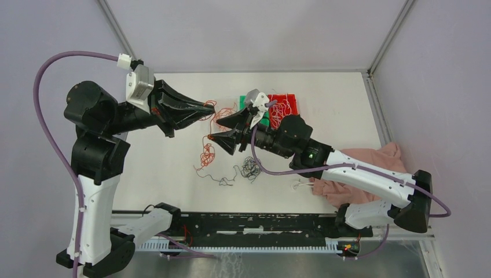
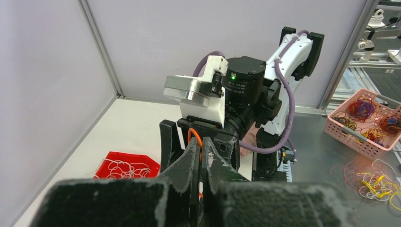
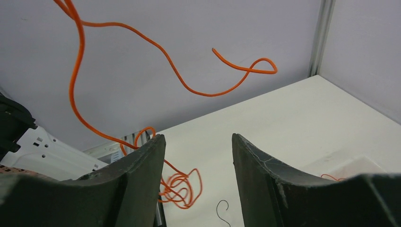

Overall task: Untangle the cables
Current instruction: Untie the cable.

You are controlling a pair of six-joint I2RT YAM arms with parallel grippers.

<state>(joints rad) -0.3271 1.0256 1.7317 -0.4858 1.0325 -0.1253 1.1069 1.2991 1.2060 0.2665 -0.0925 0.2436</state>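
The left tool (image 1: pixel 209 108) pinches orange cables (image 1: pixel 206 154) aloft so they dangle free; beside it, the right tool (image 1: pixel 218 131) sits spread, likely to separate strands.

No words, numbers or signs can be read here. In the left wrist view, the black round joint (image 2: pixel 245 80) has some tiny pale marks beside its green light (image 2: pixel 232 77). They are too small to read.
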